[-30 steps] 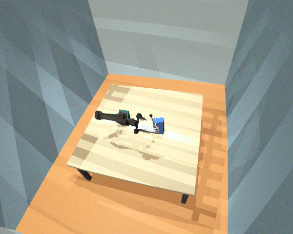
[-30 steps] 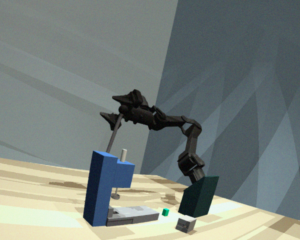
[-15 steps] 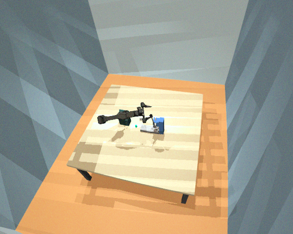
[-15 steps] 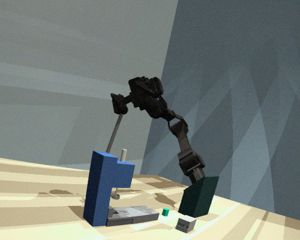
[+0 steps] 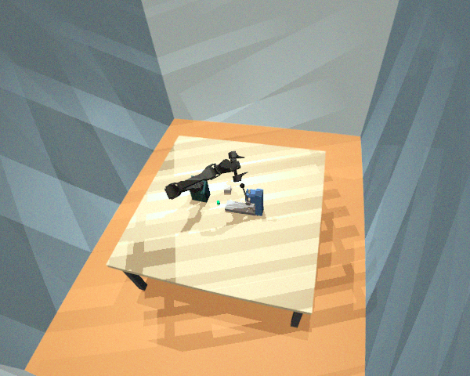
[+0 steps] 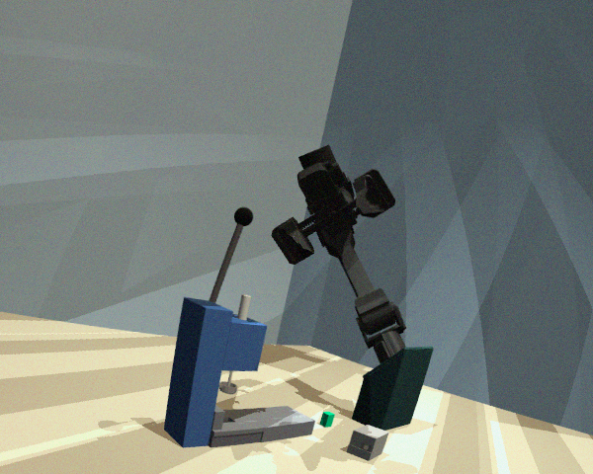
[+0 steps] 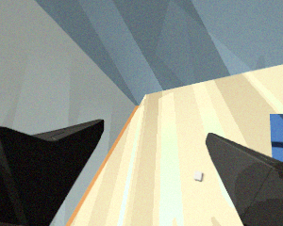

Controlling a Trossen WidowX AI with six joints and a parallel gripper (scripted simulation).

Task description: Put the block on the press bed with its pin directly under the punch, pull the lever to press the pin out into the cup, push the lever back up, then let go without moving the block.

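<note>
At left in the exterior view, the blue press (image 5: pixel 259 202) (image 6: pixel 192 372) (image 7: pixel 280 129) has its lever (image 5: pixel 242 186) (image 6: pixel 243 216) raised; centre, the pincer (image 5: pixel 244 164) (image 6: pixel 333 217) (image 7: pixel 155 131) is released, empty; lower right, the grey block (image 5: pixel 227 189) (image 6: pixel 367 442) (image 7: pixel 198 176) sits off the bed. Placement seems the step; next, descend and grasp it.

Block (image 5: pixel 227 189) (image 6: pixel 367 442) (image 7: pixel 198 176) off the press (image 5: pixel 259 202) (image 6: pixel 197 374) (image 7: pixel 280 129), small piece (image 5: pixel 218 202) (image 6: pixel 327 419) between press and arm base (image 5: pixel 203 195) (image 6: pixel 409 390)

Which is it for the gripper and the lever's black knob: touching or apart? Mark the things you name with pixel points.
Apart: the exterior view shows wall between the knob (image 5: pixel 242 186) (image 6: pixel 243 216) and the open gripper's (image 5: pixel 244 165) (image 6: pixel 333 221) (image 7: pixel 156 130) nearer finger.
</note>
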